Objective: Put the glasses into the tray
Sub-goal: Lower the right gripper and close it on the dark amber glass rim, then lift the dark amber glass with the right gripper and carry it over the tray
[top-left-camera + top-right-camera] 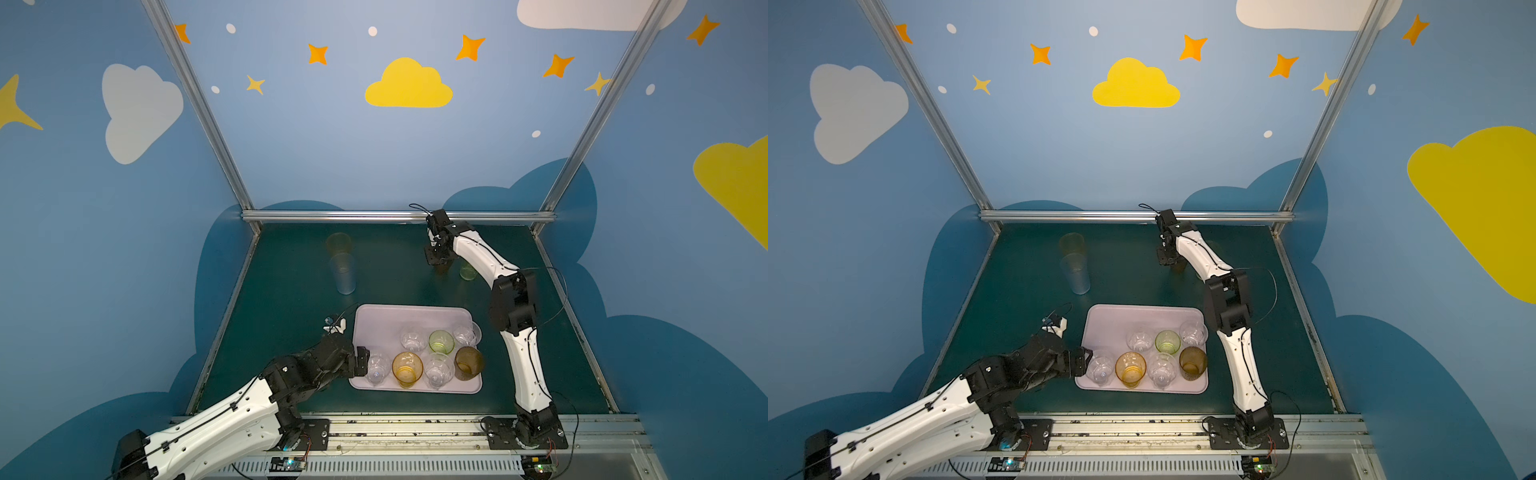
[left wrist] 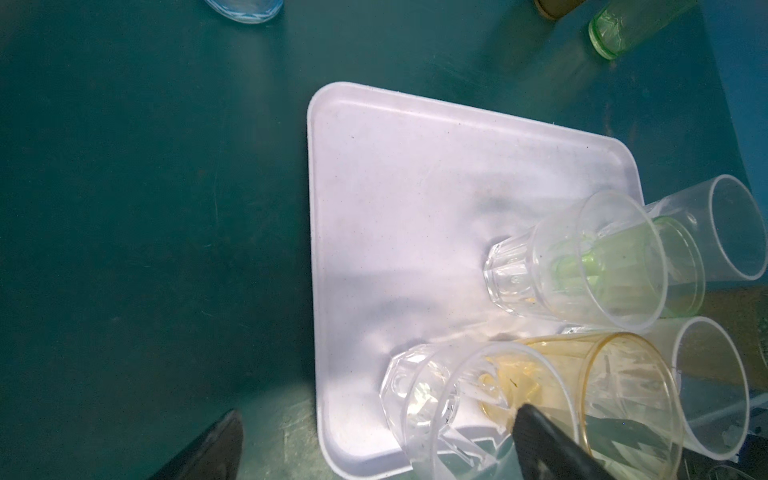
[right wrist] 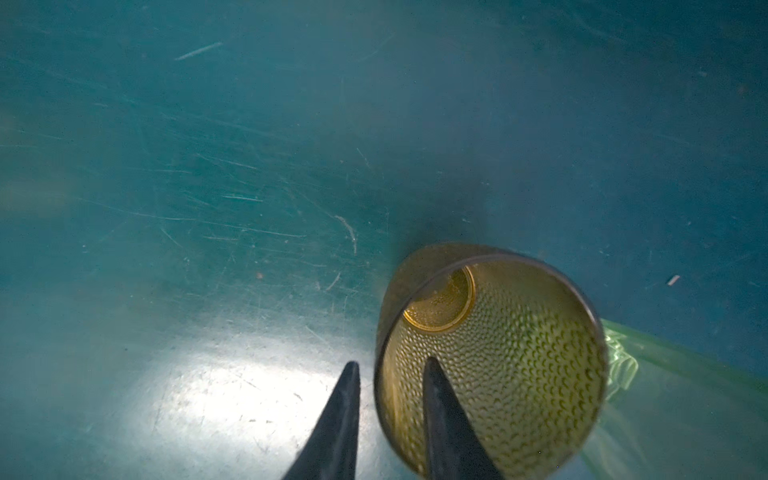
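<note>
One tumbler [image 3: 519, 332] wall between right jaws

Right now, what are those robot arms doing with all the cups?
They're putting glasses into the lilac tray; seven stand in it already. The left gripper is open beside a clear glass at the tray's edge. The right gripper reaches far back, one finger inside a brown glass, one outside. Three more glasses wait on the table.
</note>
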You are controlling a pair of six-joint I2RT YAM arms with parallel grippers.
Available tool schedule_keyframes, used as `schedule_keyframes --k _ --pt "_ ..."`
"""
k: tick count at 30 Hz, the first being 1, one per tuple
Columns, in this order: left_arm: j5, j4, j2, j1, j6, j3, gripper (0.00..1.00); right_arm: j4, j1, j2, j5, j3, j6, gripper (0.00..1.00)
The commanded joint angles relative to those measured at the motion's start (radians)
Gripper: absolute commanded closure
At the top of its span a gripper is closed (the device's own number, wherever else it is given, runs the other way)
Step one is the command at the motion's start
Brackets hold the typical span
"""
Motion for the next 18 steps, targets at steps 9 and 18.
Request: schedule_keyframes --k 9,18 --pt "0.001 0.003 0.010 0.006 0.005 0.020 0.00 -0.018 0.005 0.023 -0.008 0.017 -0.010 0.89" --pt "0.003 0.007 0.011 0.009 0.005 0.020 0.00 -0.024 0.016 0.000 -0.042 0.015 -0.010 1.00"
